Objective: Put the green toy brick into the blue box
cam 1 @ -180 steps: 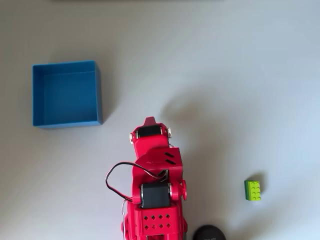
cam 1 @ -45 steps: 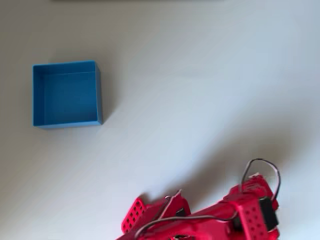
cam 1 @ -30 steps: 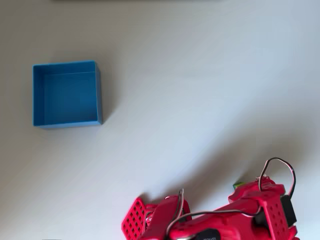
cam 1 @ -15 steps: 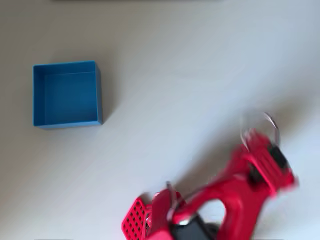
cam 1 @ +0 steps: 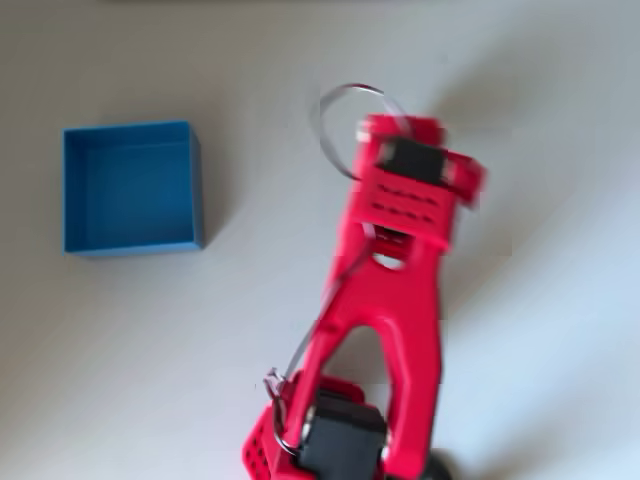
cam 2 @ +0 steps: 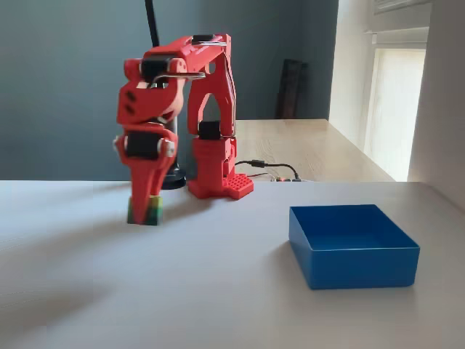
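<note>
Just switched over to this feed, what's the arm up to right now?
The red arm has the green toy brick pinched at the tip of its tool, seen in the fixed view. The brick hangs just above the white table. The blue box sits empty off to the right in that view, so the brick has yet to get there.

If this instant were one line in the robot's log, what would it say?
phase: carrying | gripper: shut on green toy brick, above the table | blue box: empty, apart from gripper
</note>
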Tool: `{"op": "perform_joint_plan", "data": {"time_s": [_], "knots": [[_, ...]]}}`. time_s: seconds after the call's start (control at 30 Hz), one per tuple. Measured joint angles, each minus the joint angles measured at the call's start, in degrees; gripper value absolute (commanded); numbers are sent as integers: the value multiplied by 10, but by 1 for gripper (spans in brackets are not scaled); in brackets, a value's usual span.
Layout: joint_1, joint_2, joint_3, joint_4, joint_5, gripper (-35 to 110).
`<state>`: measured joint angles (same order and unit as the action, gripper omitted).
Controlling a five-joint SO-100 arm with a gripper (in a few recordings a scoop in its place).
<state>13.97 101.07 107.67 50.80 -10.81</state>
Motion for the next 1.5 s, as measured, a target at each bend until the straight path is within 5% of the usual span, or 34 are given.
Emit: {"op": "perform_joint_plan", "data": {"time_s": [0.77,1.33,1.5], "knots": [[-393,-2,-102,30,-39,0],[-476,-12,-28,30,18,0],[-475,-12,-19,30,35,19]]}}
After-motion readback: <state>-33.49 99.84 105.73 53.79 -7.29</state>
